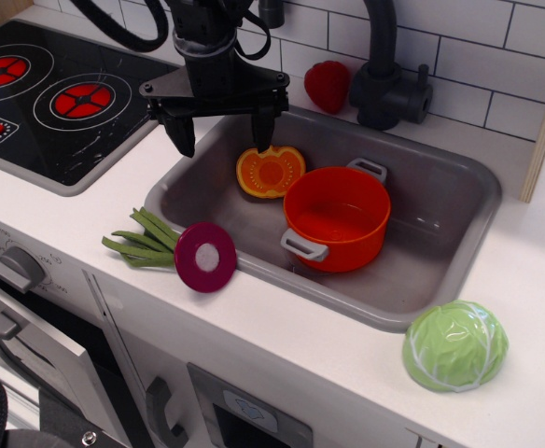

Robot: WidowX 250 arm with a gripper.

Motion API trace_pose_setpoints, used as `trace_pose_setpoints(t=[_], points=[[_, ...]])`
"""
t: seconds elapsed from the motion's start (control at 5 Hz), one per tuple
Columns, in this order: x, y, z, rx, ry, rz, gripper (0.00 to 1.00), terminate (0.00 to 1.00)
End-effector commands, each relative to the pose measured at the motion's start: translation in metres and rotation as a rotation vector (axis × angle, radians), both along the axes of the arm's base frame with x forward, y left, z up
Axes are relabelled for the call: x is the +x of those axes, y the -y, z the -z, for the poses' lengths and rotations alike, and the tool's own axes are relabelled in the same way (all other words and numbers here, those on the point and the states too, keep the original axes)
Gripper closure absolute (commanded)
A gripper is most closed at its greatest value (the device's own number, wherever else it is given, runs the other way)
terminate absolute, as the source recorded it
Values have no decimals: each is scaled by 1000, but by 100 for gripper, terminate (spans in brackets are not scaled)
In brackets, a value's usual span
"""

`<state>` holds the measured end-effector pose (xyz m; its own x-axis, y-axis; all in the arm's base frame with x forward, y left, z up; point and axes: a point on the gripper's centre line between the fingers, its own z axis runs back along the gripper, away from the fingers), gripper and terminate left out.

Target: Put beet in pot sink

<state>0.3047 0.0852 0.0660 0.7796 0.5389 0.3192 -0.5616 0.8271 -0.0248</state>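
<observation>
The beet (pixel 205 257) lies on the white counter at the sink's front left rim, its dark magenta cut face with a pale centre turned toward the camera and its green stalks pointing left. The orange-red pot (pixel 337 217) with two grey loop handles stands empty inside the grey sink (pixel 440 201). My gripper (pixel 224 133) hangs open and empty over the sink's back left corner, above and behind the beet, with one finger over the counter and the other just above the orange fruit slice.
An orange halved fruit slice (pixel 271 171) lies in the sink left of the pot. A red strawberry (pixel 328 86) and a dark faucet (pixel 384 84) sit behind the sink. A green cabbage half (pixel 455 345) rests front right. A black stove (pixel 48 103) is at left.
</observation>
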Motion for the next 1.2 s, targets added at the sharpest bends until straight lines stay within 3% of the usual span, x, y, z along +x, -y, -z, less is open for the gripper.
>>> trace_pose_setpoints(t=[0.0, 0.4, 0.8, 1.0], points=[[0, 0, 0, 0, 0, 0, 0, 0], [-35, 9, -24, -65, -12, 108, 0, 0], [-74, 33, -21, -134, -79, 270, 0, 0], [-87, 44, -9, -137, -100, 315, 0, 0]])
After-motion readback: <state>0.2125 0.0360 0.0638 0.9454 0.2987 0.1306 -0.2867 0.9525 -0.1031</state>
